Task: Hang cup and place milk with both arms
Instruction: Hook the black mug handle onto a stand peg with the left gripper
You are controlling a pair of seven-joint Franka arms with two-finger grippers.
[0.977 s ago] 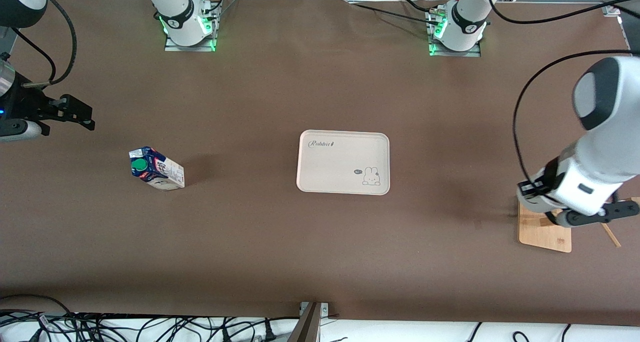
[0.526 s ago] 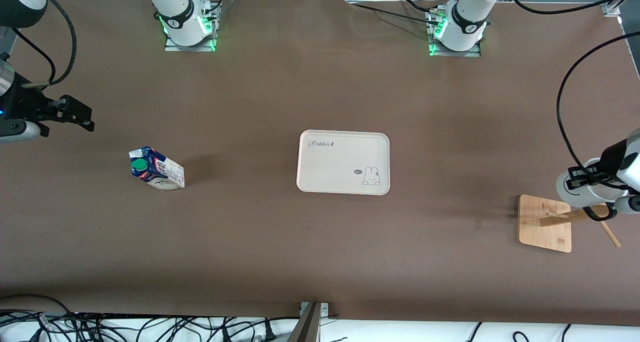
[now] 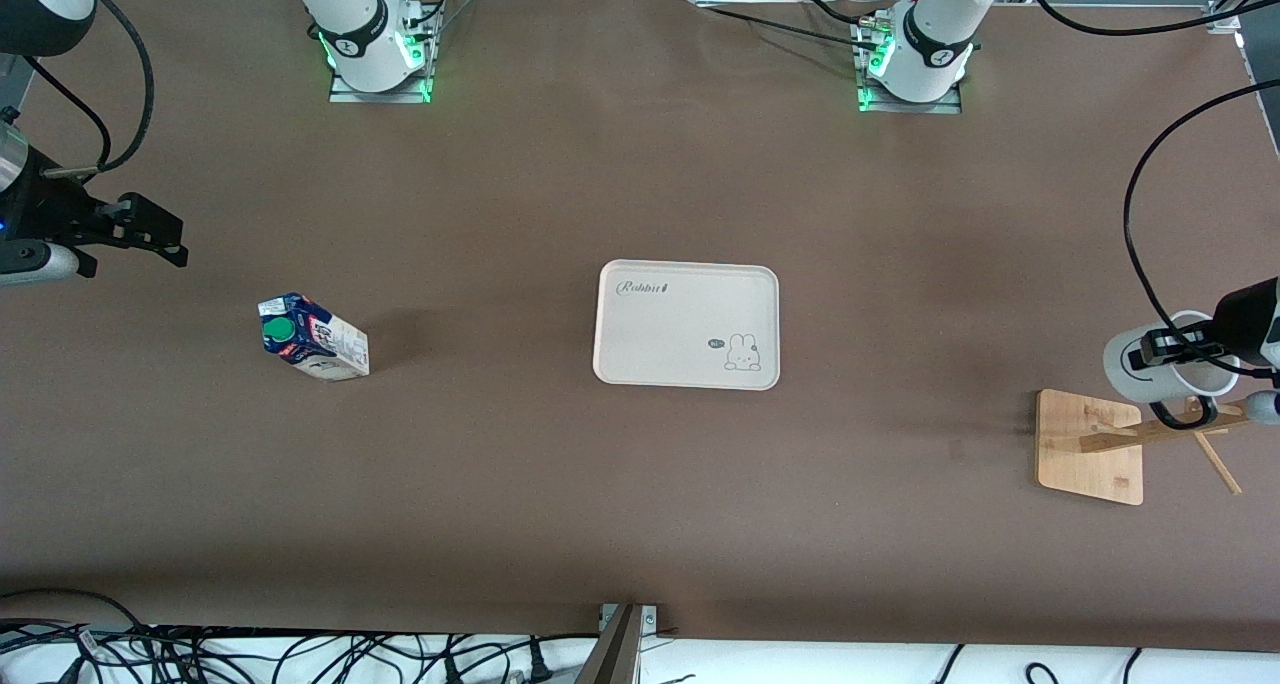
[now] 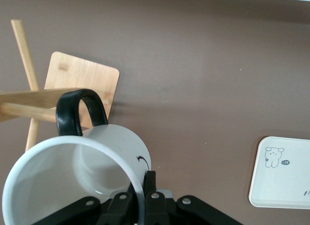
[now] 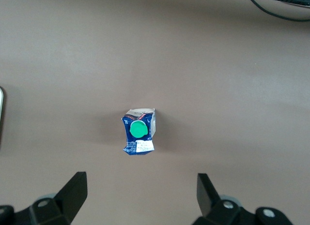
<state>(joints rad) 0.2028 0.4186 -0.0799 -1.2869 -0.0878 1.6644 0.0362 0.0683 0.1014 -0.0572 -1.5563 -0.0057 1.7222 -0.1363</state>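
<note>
The cup (image 3: 1140,369), a white mug with a black handle (image 3: 1190,416), is held tilted over the wooden rack (image 3: 1085,444) at the left arm's end of the table. My left gripper (image 3: 1170,347) is shut on its rim. In the left wrist view my gripper (image 4: 144,196) pinches the cup (image 4: 97,157) wall, and the handle (image 4: 77,109) overlaps a rack peg (image 4: 24,97). The milk (image 3: 312,337) stands upright toward the right arm's end. My right gripper (image 3: 150,232) is open and empty in the air. In the right wrist view it (image 5: 140,180) is above the milk (image 5: 139,132).
A white tray (image 3: 686,324) with a rabbit print lies in the middle of the table; its corner shows in the left wrist view (image 4: 281,172). The rack's base (image 4: 82,84) is a bamboo board with slanted pegs. Cables hang along the table's near edge.
My left arm has swung off toward the table's end, uncovering the rack and the cup it holds, with the handle now at a peg. The right arm has barely moved.
</note>
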